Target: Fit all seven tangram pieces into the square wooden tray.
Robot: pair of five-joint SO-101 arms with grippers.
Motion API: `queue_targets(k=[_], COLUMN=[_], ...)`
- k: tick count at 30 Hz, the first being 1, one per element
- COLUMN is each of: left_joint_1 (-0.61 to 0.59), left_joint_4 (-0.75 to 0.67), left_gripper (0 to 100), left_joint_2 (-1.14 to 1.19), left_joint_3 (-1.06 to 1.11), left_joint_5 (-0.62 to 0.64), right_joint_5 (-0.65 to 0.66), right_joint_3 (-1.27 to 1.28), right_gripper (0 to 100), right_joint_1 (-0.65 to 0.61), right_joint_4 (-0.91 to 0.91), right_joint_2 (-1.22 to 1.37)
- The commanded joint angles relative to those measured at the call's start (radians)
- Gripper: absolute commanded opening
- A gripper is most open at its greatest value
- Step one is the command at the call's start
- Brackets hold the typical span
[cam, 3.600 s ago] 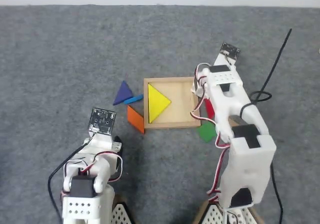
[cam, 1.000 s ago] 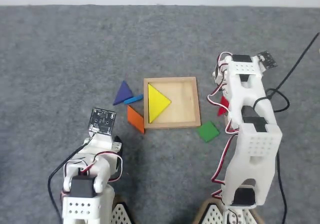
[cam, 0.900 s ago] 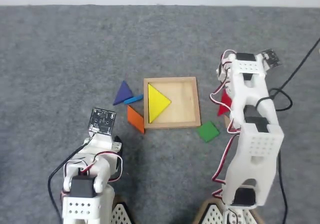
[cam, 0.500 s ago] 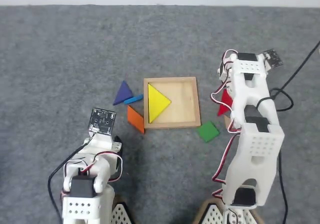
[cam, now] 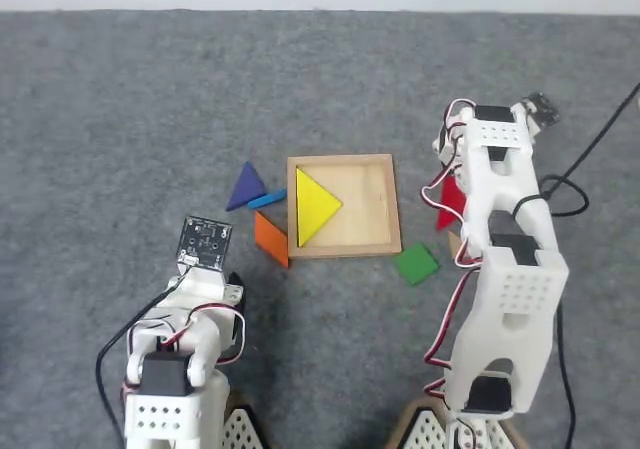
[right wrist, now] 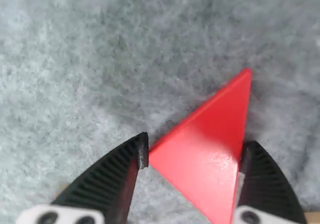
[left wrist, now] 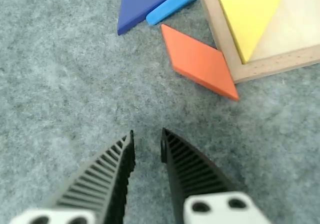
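The right arm [cam: 500, 199] has swung away from the right edge of the tray [cam: 340, 159], where it hung a few seconds ago. It now stands over the red triangle [cam: 447, 201], which lies flat on the grey tabletop just right of the tray. Over the last second the arm barely shifts, so it seems to have settled on this piece.

In its wrist view, the right gripper [right wrist: 192, 151] has its jaws spread to either side of the red triangle [right wrist: 210, 149], with the tips right at the edges. I cannot tell whether they already press on it.

The red triangle has shifted a little to the right, away from the tray, but nothing else has moved. The yellow triangle [cam: 315, 206] is the one piece inside the tray, against its left wall. The green square [cam: 416, 264] lies just off the near right corner. The orange piece [cam: 270, 237] lies against the tray's near left corner. The dark blue triangle [cam: 246, 186] and the light blue piece [cam: 268, 200] lie side by side just left of the tray.

The left arm [cam: 185, 339] stays parked near the front. The left gripper [left wrist: 147, 141] has its jaws nearly pressed together, with only a slit between them and nothing in it.

The task is at an early stage, and the red triangle looks to be the next piece to go in. The likely next move is to close on it and carry it left into the bare wood beside the yellow triangle. A thin flat piece on soft fabric could slip out as the jaws close.
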Motion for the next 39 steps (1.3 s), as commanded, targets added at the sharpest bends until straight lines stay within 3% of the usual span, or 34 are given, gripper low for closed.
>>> queue_targets(k=[1, 9, 17, 20, 23, 32, 39], left_joint_1=[0.002, 0.002, 0.002, 0.002, 0.002, 0.002, 0.002], left_joint_4=[0.005, 0.005, 0.005, 0.005, 0.005, 0.005, 0.005], left_gripper=[8, 8, 8, 8, 8, 8, 8], left_joint_2=[-0.02, -0.02, -0.02, -0.02, -0.02, -0.02, -0.02], left_joint_3=[-0.004, -0.004, -0.004, -0.004, -0.004, -0.004, -0.004], left_joint_5=[0.005, 0.005, 0.005, 0.005, 0.005, 0.005, 0.005], right_joint_5=[0.126, 0.457, 1.039, 1.01, 0.881, 0.81, 0.672], right_joint_3=[-0.035, -0.155, -0.321, -0.322, -0.331, -0.361, -0.361], right_gripper=[25.6, 21.3, 21.4, 24.1, 29.9, 30.2, 30.3], right_joint_1=[-0.012, -0.024, -0.136, -0.162, -0.148, -0.101, -0.047], right_joint_4=[0.01, 0.15, 0.417, 0.437, 0.4, 0.374, 0.364], right_joint_2=[-0.018, -0.016, -0.013, 0.01, 0.065, 0.102, 0.17])
